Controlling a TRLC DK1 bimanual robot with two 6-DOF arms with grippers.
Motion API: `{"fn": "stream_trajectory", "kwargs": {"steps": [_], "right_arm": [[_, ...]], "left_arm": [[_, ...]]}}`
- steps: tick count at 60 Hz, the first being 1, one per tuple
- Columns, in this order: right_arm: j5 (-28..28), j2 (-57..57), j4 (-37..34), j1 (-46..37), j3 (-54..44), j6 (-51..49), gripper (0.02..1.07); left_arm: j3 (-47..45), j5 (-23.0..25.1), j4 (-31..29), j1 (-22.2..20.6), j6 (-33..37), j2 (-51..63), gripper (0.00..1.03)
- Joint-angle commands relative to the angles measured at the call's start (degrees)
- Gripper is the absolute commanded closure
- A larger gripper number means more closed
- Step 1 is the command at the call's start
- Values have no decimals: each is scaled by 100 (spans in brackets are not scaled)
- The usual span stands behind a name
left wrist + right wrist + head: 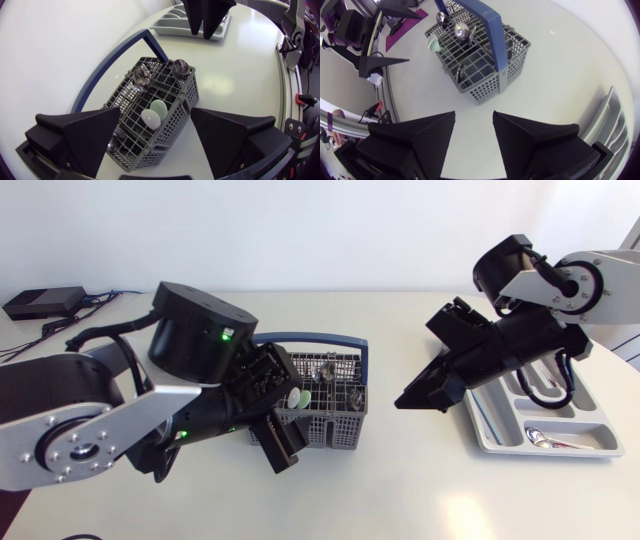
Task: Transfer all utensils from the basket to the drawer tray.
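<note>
Over the near end of the basket, my left hand hangs with its fingers spread wide and nothing between them. The grey mesh sits right under the gap. My right hand is also parted and empty. It is held above the bare counter, between the basket and the drawer tray.

The utensils stand head-up in the basket. A white spoon and a pale green spoon touch each other in the compartment closest to my left hand. Two metal spoons stand farther along, near the blue handle. Another bit of metal shows low in the nearest corner; I cannot tell what it is. Several utensils already lie in the tray, so I judge the task begun but not finished.

The step in hand looks like a pick by the right hand, and the metal spoon at the basket's right end is the likely target. To do it well:

- Narrow the fingers first, so they drop inside the compartment and do not straddle the basket walls.
- Take only that one spoon.
- Close just below the bowl.
- Lift straight up until the stem clears the mesh, or the light basket may tip or come along.
- Keep away from the blue handle while travelling toward the tray.
</note>
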Motion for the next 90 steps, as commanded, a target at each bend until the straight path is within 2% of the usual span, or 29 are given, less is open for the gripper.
{"fn": "stream_trajectory", "kwargs": {"steps": [1, 15, 30, 35, 38, 41, 62, 69, 90], "right_arm": [[-59, 88, 222, 310, 161, 760, 56], [-24, 422, 855, 776, 267, 1568, 63], [11, 624, 1198, 934, 179, 1832, 66], [99, 668, 1382, 1022, 91, 1911, 74], [117, 738, 1409, 1083, 82, 1911, 80], [196, 765, 1426, 1119, 65, 1920, 82], [337, 808, 1444, 1145, -138, 1929, 82], [407, 896, 1461, 1180, -129, 1876, 101], [389, 589, 1312, 1294, -14, 1797, 101]], "left_arm": [[-228, -35, 110, 48, 124, -122, 5], [-422, -35, 303, 92, 159, -139, 5], [-518, -35, 435, 101, 159, -139, 5], [-545, -35, 479, 84, 159, -139, 5], [-545, -35, 487, 66, 159, -139, 5], [-553, -35, 487, 48, 159, -130, 5], [-571, -35, 496, 22, 194, -139, 5], [-553, -35, 496, -40, 194, -139, 5], [-562, -35, 487, -75, 212, -104, 5]]}}
